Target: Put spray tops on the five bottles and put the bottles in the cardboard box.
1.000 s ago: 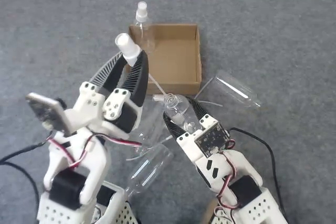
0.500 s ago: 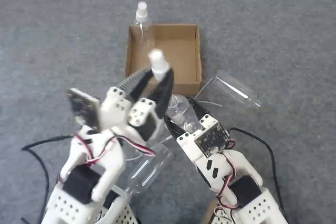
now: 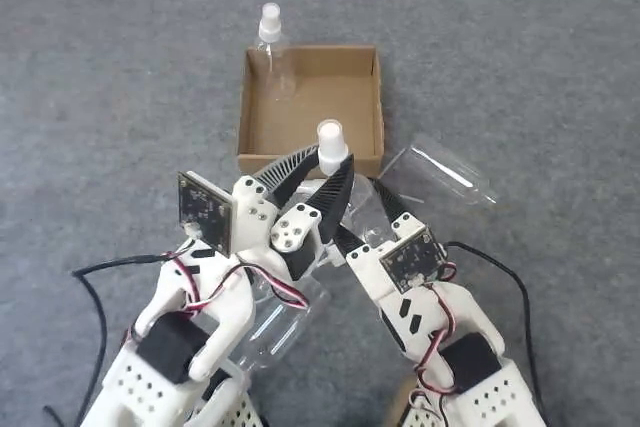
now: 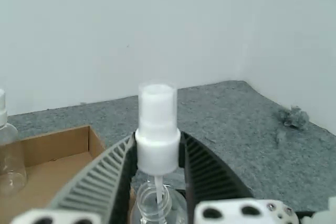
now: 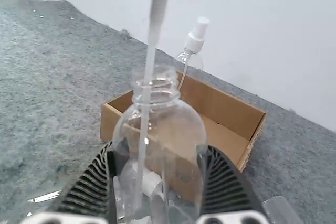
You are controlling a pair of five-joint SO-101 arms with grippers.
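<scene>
The left gripper (image 4: 156,149) is clamped on a spray top (image 4: 157,129). The top's tube dips into the open neck of the bottle (image 5: 160,124), which the right gripper (image 5: 157,169) grips upright just near of the cardboard box (image 3: 378,97). A capped bottle (image 3: 272,52) stands at the box's far left corner.

Just before the cardboard box's (image 3: 379,107) near wall, the left gripper (image 4: 157,145) pinches a spray top (image 4: 156,124) in its fingers. It is directly above the right gripper (image 5: 157,153), whose fingers clasp a bottle (image 5: 163,124).
</scene>
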